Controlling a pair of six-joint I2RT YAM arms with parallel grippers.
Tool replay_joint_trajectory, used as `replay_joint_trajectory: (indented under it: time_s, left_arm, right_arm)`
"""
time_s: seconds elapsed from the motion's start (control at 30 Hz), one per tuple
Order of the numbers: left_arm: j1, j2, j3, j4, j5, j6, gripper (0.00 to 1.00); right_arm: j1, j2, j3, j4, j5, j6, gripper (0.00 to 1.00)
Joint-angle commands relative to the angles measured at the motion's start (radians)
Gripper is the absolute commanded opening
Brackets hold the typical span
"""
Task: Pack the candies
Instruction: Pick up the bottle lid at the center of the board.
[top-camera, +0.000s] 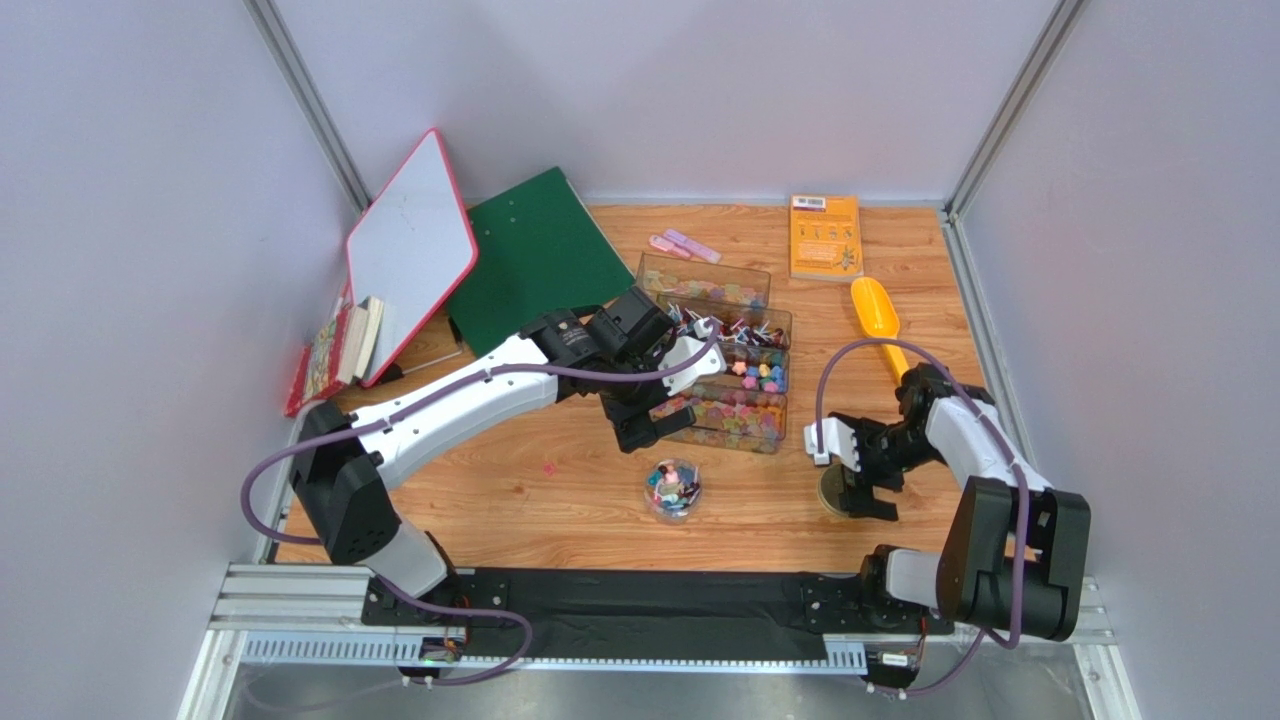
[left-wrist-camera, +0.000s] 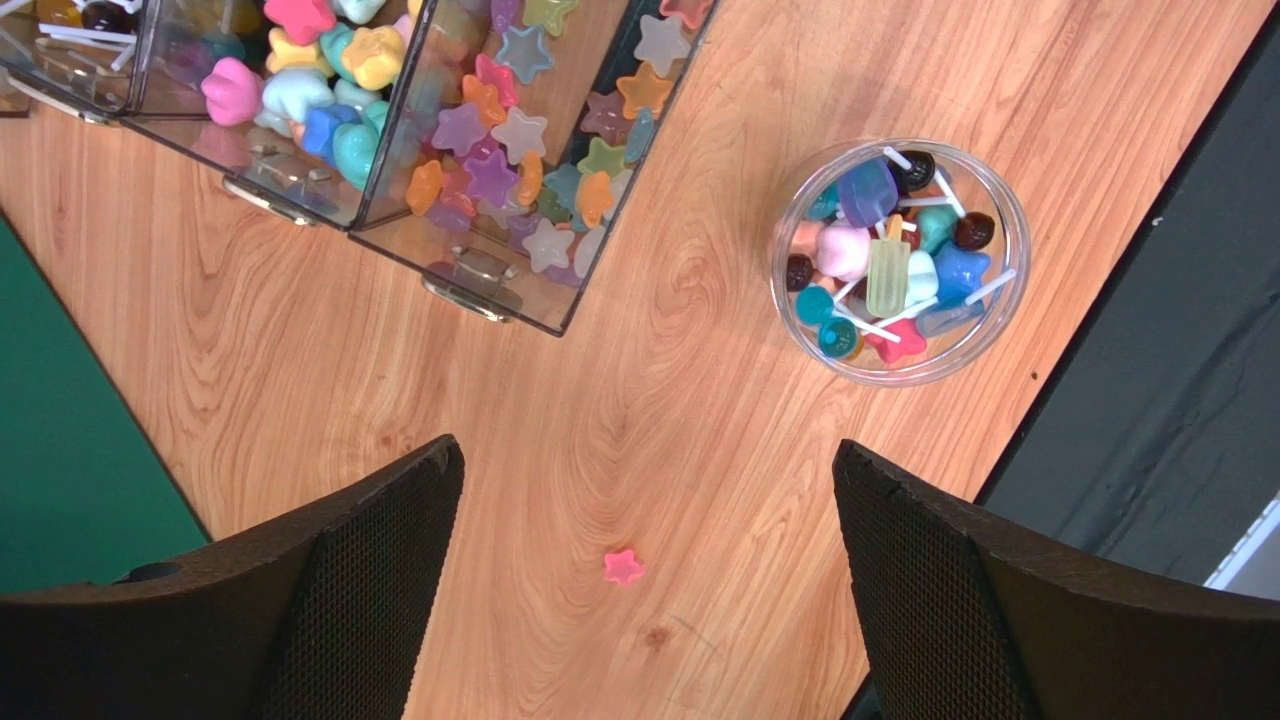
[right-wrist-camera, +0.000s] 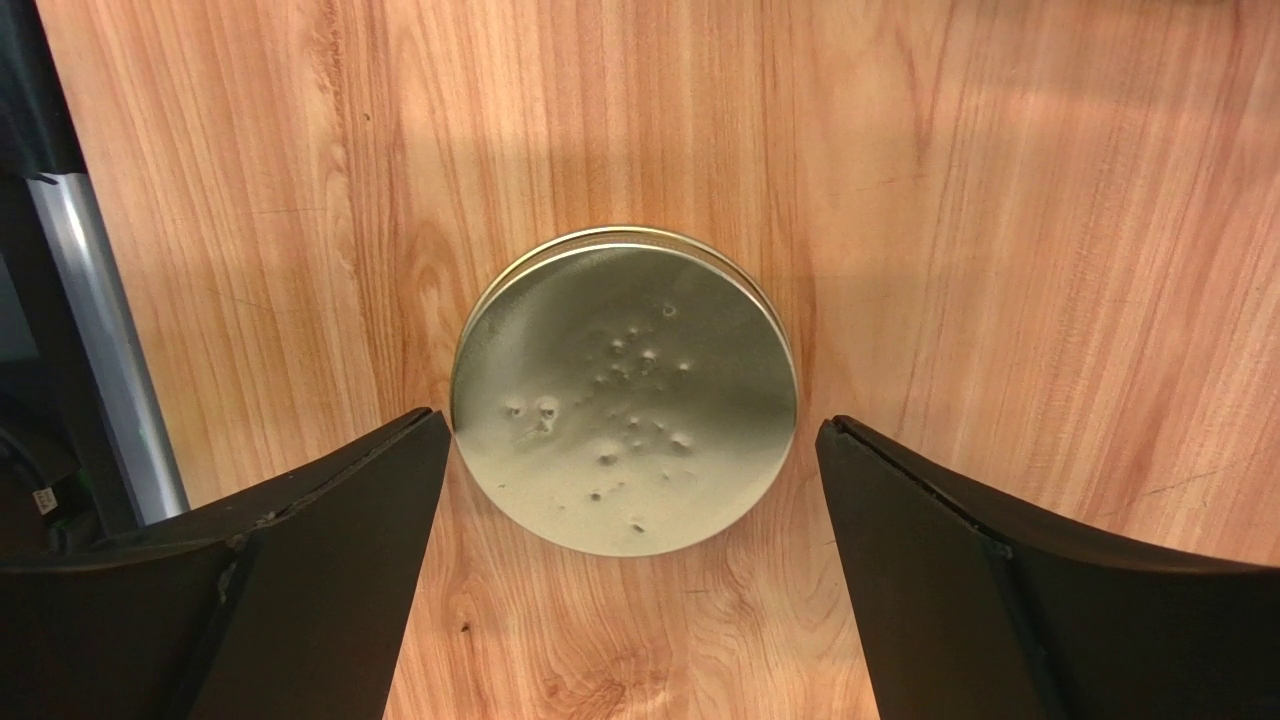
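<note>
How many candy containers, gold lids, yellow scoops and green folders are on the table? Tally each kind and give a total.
Candy containers: 5, the four clear bins and the round clear jar
Gold lid: 1
Yellow scoop: 1
Green folder: 1
Total: 8

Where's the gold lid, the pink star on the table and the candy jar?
Round gold metal lid (right-wrist-camera: 624, 390): right wrist view, its centre.
Tiny pink star candy (left-wrist-camera: 622, 566): left wrist view, its lower middle.
Small clear round jar (left-wrist-camera: 899, 375): left wrist view, its upper right.
</note>
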Motion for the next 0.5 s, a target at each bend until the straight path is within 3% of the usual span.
replay_joint_trajectory:
  time_s: [0.0,0.47]
  left_arm:
    - [0.004,0.004,0.015,0.014,-0.005,-0.023,0.97]
    - [0.004,0.012,0.026,0.016,-0.011,-0.023,0.97]
  right_arm:
    - [0.005,0.000,0.011,-0.018,-0.012,-0.009,1.00]
    - [0.037,-0.036,-0.046,0.040,-0.007,0.001,1.00]
